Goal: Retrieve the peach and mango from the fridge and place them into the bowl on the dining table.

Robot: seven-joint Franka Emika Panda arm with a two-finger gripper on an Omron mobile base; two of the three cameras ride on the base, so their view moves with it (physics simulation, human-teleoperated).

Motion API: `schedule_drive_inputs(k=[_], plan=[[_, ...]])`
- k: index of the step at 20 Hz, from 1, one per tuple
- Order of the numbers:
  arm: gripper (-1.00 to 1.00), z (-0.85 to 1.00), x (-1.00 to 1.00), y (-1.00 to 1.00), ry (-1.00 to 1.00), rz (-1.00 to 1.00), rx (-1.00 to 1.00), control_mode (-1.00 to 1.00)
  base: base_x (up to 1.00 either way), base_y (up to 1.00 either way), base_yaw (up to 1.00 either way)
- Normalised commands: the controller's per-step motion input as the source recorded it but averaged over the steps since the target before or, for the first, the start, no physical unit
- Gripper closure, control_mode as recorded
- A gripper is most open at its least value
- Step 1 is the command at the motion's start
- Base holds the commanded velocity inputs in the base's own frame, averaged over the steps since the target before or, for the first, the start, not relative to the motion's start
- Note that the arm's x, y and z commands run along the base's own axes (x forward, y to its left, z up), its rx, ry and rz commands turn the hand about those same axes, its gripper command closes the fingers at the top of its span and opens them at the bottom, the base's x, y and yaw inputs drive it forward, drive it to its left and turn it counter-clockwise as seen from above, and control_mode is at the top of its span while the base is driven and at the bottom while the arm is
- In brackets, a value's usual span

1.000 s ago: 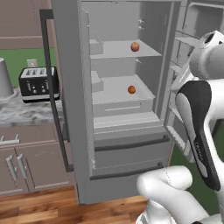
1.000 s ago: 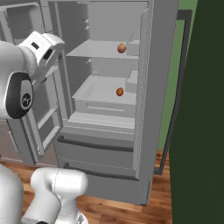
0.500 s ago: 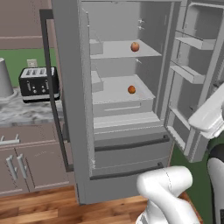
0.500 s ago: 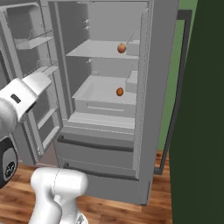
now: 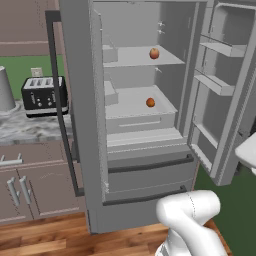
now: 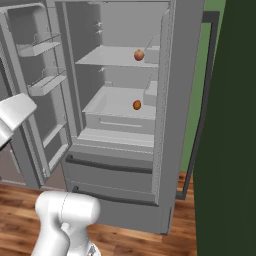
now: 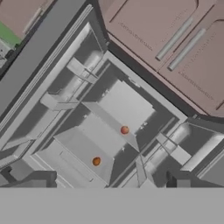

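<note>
Fridge: the tall grey fridge [image 5: 85, 150] is seen with both upper doors swung wide and its bottom drawers shut; in the hand view the fridge [image 7: 109, 127] is rolled to a slant, well ahead of the gripper.
Upper fruit: a round reddish-orange fruit [image 5: 154, 53] is seen on the upper shelf, towards the right of the compartment in the left base view; it is also marked at [image 6: 139, 55] and [image 7: 124, 130]. Whether it is the peach or the mango cannot be told.
Lower fruit: a smaller, more orange fruit [image 5: 150, 102] is seen in the open tray below; it is also marked at [image 6: 136, 105] and [image 7: 96, 162]. In the hand view it lies nearer the gripper than the upper fruit, and both lie well apart from the fingertips.
Gripper: two dark fingertips [image 7: 43, 178] are seen at the bottom of the hand view, set far apart at full spread; nothing is held between them, and the gripper [image 7: 109, 181] is pointed at the fridge interior from a distance.
Door shelves: bare racks [image 5: 215, 82] are seen on the inside of the door.
Desk: a marbled desk [image 5: 25, 131] with a black toaster [image 5: 44, 95] is seen left of the fridge, above brown cabinets [image 5: 30, 185].
Floor: wooden boards [image 6: 125, 235] are seen in front of the fridge.
</note>
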Motion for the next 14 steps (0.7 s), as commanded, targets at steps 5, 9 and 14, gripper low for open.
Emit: schedule_drive_inputs(k=[5, 9, 14], plan=[[-1.00, 0.06, 0.09, -0.03, 0.12, -0.02, 0.05, -1.00, 0.00, 0.00, 0.00], [-1.00, 0.08, 0.33, -0.02, 0.17, -0.01, 0.05, -1.00, 0.00, 0.00, 0.00], [-1.00, 0.11, 0.44, -0.02, 0.18, 0.00, 0.05, -1.00, 0.00, 0.00, 0.00]])
